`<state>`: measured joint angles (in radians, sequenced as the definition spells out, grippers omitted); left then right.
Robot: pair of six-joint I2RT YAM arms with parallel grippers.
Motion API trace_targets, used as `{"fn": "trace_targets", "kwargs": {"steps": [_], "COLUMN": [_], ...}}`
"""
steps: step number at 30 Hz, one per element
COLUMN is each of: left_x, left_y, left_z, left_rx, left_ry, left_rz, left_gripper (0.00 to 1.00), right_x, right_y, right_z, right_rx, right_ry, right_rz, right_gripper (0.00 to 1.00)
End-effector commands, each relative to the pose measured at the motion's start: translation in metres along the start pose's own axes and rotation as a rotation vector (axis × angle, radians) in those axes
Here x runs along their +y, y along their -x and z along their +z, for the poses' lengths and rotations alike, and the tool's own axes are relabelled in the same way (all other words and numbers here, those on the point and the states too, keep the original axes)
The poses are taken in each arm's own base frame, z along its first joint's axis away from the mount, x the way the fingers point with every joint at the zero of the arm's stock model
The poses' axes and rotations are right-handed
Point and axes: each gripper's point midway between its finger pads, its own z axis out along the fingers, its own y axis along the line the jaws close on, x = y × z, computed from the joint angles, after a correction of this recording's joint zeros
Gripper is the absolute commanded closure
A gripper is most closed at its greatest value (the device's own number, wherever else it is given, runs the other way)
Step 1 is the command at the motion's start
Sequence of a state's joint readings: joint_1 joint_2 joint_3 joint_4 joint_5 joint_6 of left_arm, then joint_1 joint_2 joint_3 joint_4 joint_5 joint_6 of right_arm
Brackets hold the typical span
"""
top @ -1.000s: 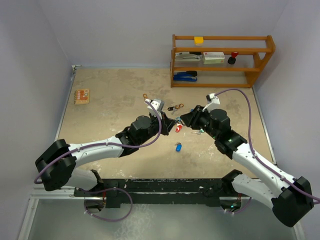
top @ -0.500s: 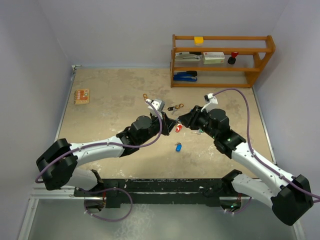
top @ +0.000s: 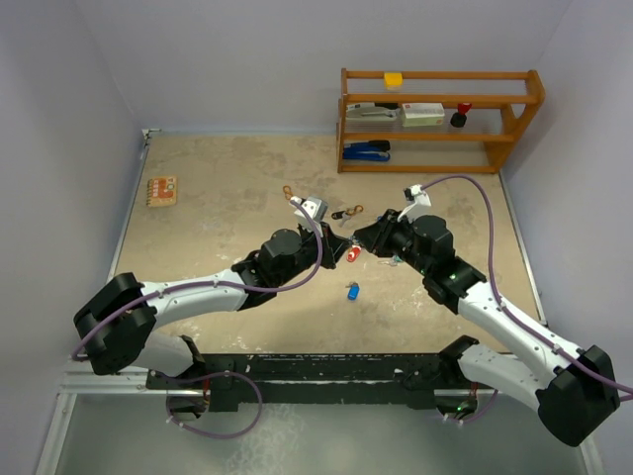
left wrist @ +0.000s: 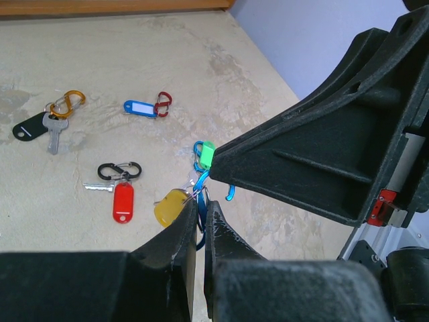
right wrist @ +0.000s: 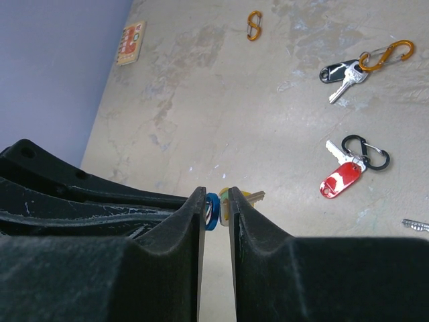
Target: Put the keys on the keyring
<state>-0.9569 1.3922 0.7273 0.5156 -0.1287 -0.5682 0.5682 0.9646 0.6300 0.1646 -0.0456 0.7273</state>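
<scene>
Nearest the arm bases, a blue-tagged key (top: 351, 291) lies alone on the table (top: 218, 218). Just beyond it, the two grippers meet tip to tip above mid-table. The left gripper (left wrist: 201, 202), reaching in from the left, is fully closed and pinches a blue clip (left wrist: 198, 149). A yellow-tagged key (left wrist: 171, 206) sits at this clip, and a green key tag (left wrist: 208, 154) lies on the table beyond it. The right gripper (right wrist: 216, 196), reaching in from the right, has its jaws at a narrow slit with the same blue clip between them; whether they press on it cannot be told. On the table between the two gripper tips lies a red-tagged key (left wrist: 122, 200) on a black clip (left wrist: 119, 170). Farther out rests a black-tagged key (top: 341, 213) with an orange clip (left wrist: 67, 102). A loose orange clip (top: 288, 192) lies farther still, to the left. A small spiral notebook sits at the far left of the table. A wooden shelf (top: 440, 119) stands against the far wall on the right.
</scene>
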Motion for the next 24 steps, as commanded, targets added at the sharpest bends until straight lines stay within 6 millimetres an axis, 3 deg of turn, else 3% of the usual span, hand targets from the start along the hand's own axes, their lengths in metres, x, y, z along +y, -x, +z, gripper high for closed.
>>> {"fn": "trace_targets", "kwargs": {"steps": [1, 11, 24], "left_x": [-0.0247, -0.0267, -0.0257], "left_y": [0.0316, 0.0346, 0.0317], "left_z": [0.0044, 0.0047, 0.0051], "left_rx": [-0.087, -0.094, -0.092], "left_ry": [-0.073, -0.079, -0.079], "left_rz": [-0.032, -0.032, -0.036], "left_gripper": [1.0, 1.0, 1.0], "right_x": [0.0094, 0.0085, 0.0083], "right_y": [0.008, 0.0052, 0.0067], "right_z": [0.0016, 0.004, 0.0019], "right_rx": [-0.028, -0.018, -0.026], "right_ry": [0.042, 0.042, 0.041], "right_rz": [0.003, 0.004, 0.002], "right_gripper": [0.78, 0.79, 0.98]}}
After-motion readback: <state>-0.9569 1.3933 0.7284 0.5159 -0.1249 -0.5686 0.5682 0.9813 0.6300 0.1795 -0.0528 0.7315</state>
